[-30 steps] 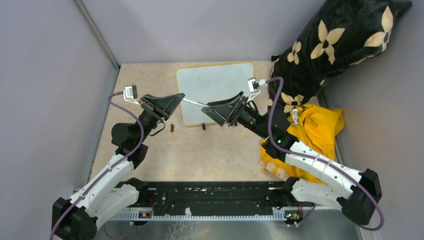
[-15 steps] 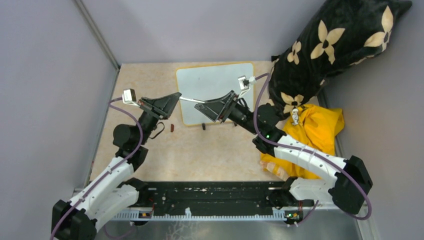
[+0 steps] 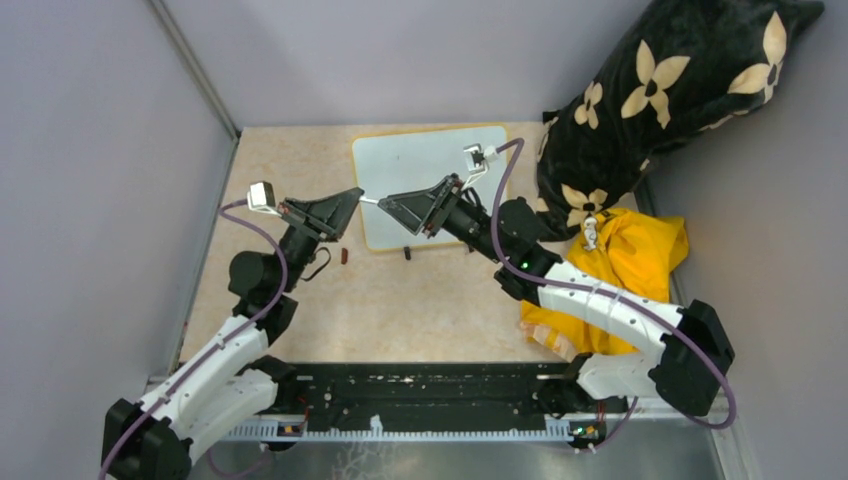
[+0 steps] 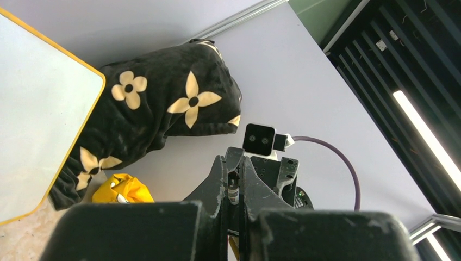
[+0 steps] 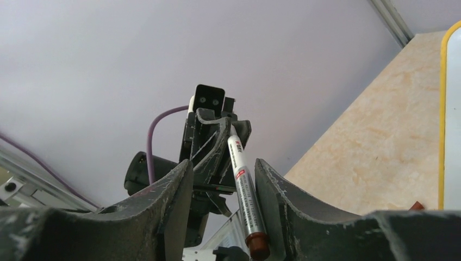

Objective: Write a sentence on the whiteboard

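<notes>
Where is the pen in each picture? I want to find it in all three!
Top view: the pen is a thin white stick in the middle, over the left part of the whiteboard.
Left wrist: lower middle, tiny, seen almost end-on.
Right wrist: lower middle, white with a red-brown end.
Shared landmark: the whiteboard's yellow frame, at the left in the left wrist view and at the right edge in the right wrist view.
</notes>
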Available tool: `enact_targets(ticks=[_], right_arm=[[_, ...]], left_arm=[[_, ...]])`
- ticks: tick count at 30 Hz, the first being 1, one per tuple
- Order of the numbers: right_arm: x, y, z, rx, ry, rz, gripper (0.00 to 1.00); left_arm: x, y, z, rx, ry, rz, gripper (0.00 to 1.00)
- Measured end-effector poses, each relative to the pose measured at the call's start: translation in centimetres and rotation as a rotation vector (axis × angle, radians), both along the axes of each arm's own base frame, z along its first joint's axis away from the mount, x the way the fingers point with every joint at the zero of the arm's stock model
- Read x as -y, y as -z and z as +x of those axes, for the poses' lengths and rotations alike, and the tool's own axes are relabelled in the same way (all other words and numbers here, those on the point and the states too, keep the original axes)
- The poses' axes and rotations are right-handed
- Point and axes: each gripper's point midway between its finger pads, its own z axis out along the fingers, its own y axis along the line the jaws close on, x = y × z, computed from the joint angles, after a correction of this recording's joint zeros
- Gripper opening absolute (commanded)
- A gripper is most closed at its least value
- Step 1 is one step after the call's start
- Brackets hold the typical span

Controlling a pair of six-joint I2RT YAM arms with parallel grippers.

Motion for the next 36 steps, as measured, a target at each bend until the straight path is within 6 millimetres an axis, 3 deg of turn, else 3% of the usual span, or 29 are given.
enact_targets(ticks=[8, 36], right_arm=[[-0.1, 0.4, 0.5, -0.003, 0.018, -0.018, 0.40], [-0.7, 1.1, 0.9, -0.002, 0.013, -0.024, 0.44]], left_arm=[[0.2, 0.1, 0.0, -0.009, 0.001, -0.005, 0.00], [-1.1, 0.1, 0.9, -0.041, -0.084, -0.037, 0.00]])
